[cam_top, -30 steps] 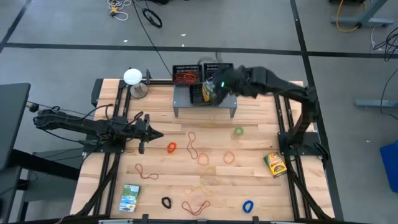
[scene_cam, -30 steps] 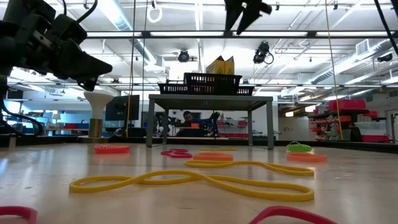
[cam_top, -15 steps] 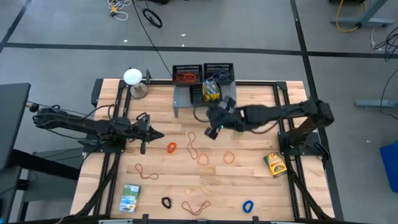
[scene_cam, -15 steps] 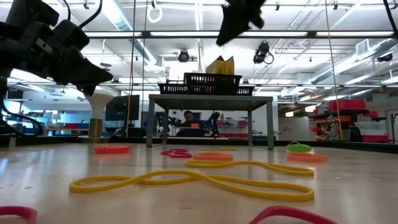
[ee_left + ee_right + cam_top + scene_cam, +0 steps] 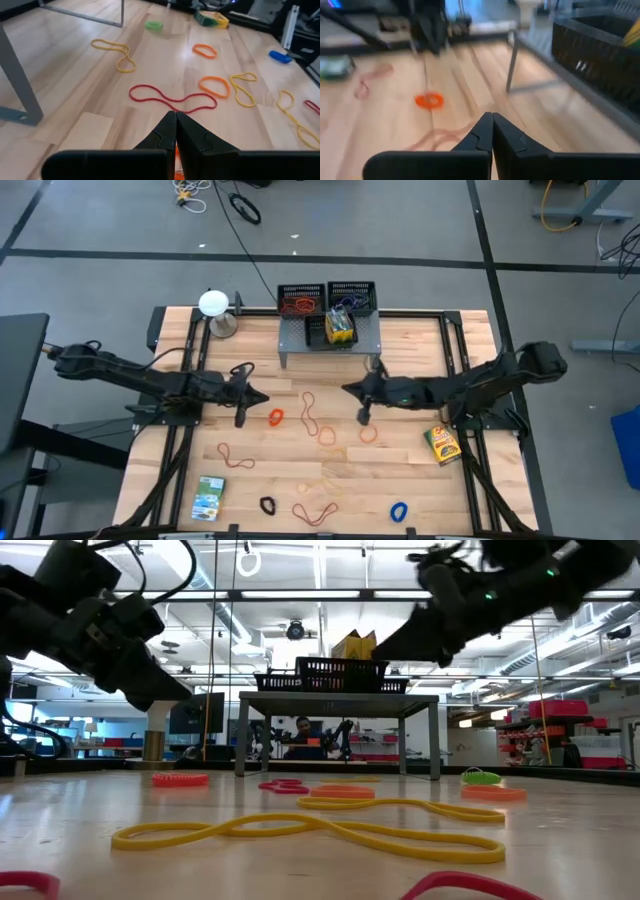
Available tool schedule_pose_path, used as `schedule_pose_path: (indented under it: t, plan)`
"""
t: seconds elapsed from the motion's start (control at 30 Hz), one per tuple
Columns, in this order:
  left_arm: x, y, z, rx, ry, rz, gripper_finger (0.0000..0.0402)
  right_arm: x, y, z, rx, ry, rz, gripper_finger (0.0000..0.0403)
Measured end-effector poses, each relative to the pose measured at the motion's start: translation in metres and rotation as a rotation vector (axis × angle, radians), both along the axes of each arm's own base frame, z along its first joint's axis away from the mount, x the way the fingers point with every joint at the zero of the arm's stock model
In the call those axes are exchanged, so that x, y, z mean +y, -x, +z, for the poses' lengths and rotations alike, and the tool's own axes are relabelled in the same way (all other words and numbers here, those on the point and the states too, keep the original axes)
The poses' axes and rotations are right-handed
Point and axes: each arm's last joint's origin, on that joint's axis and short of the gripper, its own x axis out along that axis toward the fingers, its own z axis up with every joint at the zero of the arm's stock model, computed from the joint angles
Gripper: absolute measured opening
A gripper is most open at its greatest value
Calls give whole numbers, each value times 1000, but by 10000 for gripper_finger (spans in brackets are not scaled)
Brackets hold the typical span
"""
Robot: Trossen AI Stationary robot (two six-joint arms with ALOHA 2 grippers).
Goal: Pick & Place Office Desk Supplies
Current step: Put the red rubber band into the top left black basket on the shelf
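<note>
In the right wrist view the whole picture is blurred: the orange rubber band (image 5: 429,100) is only a soft spot, and the black mesh tray (image 5: 600,50) is cut by the picture's edge, so its content cannot be read. In the left wrist view the fingers cover part of an orange band (image 5: 176,160), and the red band (image 5: 312,106) is cut off at the edge. In the low view two red bands (image 5: 28,884) at the near edge show only partly. In the high view the print on the green-white box (image 5: 209,498) is too small to read.
</note>
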Motion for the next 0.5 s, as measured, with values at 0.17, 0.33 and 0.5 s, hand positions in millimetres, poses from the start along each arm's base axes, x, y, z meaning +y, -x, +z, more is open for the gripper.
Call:
schedule_pose_path:
  t: [0.17,0.33,0.5]
  plan:
    - [-9,-15,9,32,-11,-9,12,-3,20,-18,-79,60,1,11]
    - [-22,-37,19,71,-36,-9,12,-1,27,-27,-75,36,18,14]
    - [-37,-61,19,178,-56,42,14,8,31,-30,-77,54,65,15]
